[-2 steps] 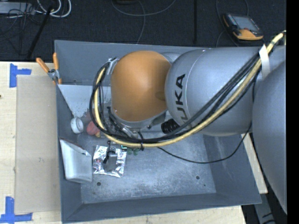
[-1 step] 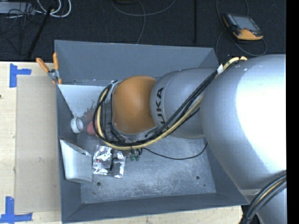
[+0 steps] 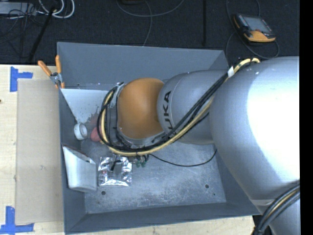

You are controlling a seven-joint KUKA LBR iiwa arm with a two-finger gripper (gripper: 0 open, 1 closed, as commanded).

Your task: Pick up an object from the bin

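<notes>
Seeing the gripper (image 3: 117, 165) down around 8 o'clock in the bin (image 3: 146, 62), right above a crumpled silver foil packet (image 3: 113, 176). Can't tell if open, shut or gripping anything, tucked under the orange wrist cover (image 3: 139, 109).

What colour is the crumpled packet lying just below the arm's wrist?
Shiny silver, like crinkled foil. The packet shows best in the camera view.

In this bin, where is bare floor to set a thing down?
Bare: the bin floor right of the crumpled foil packet, up to the front wall. Crowded: the left side, with grey sheet and white cap.
</notes>
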